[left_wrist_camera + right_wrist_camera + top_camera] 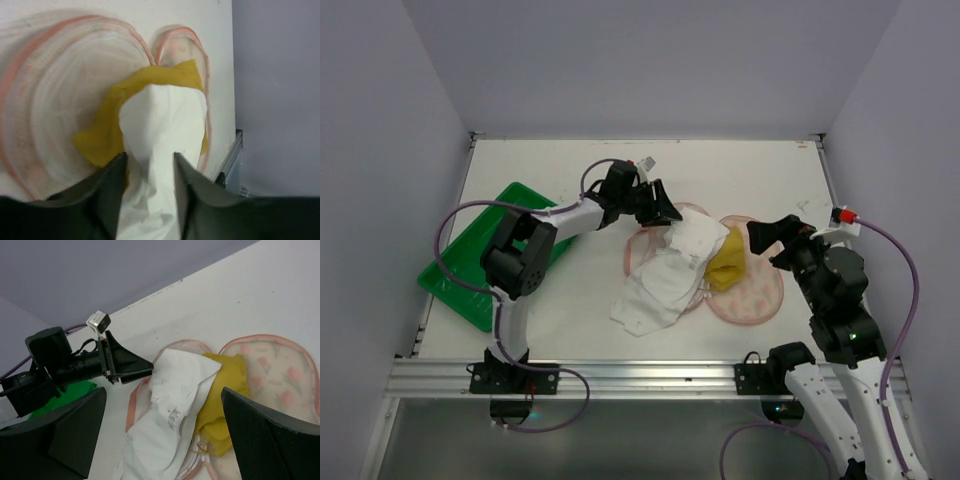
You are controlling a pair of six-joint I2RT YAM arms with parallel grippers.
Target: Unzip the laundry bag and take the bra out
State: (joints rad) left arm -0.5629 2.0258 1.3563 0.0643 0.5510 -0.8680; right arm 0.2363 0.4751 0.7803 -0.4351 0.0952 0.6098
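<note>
The laundry bag (752, 292) lies unzipped and spread flat in two printed, pink-edged lobes at mid-table. The mustard-yellow bra (726, 264) sits on it between the lobes, partly under a crumpled white fabric piece (665, 278) with a label. My left gripper (665, 213) is half open at the far edge of that white fabric; in the left wrist view the fabric (162, 120) runs between the fingers (112, 185), with the bra (102, 135) and bag (50, 95) behind. My right gripper (767, 236) is open and empty above the bag's right lobe (280, 370), bra (225, 385) below it.
A green plastic tray (470, 255) lies at the table's left side, beside the left arm. The metal rail runs along the near edge (620, 375). Grey walls enclose the table on three sides.
</note>
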